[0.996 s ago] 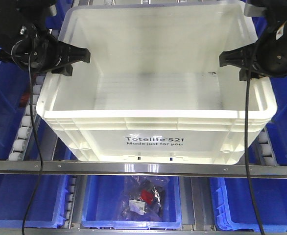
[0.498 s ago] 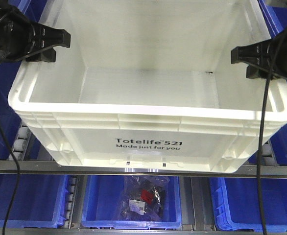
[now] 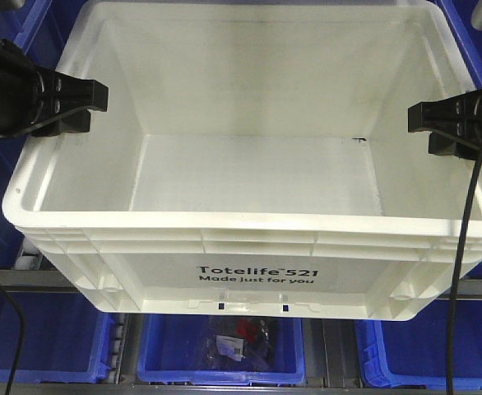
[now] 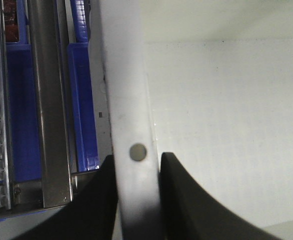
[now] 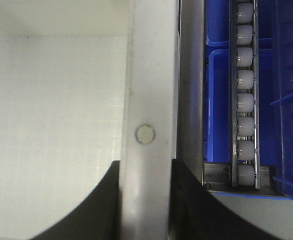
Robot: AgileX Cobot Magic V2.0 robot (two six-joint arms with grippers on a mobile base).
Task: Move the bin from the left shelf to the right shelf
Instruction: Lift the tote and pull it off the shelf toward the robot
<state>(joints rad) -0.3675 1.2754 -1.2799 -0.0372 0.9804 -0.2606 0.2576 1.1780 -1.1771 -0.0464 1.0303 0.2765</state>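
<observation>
The white Totelife bin (image 3: 257, 276) sits between both hands, its front wall covering the shelf's metal rail (image 3: 27, 281), above the blue bins (image 3: 52, 354). The left hand (image 3: 81, 97) is clenched on its left rim and the right hand (image 3: 426, 127) on its right rim.

In lower blue bin (image 3: 163, 355), bagged items (image 3: 241, 341) half hidden behind white bin (image 3: 348, 280), unidentifiable

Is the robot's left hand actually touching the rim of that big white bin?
Touching. The left wrist view shows the left hand clamped on the rim of the bin, with a black finger flush against each side and no gap.
</observation>
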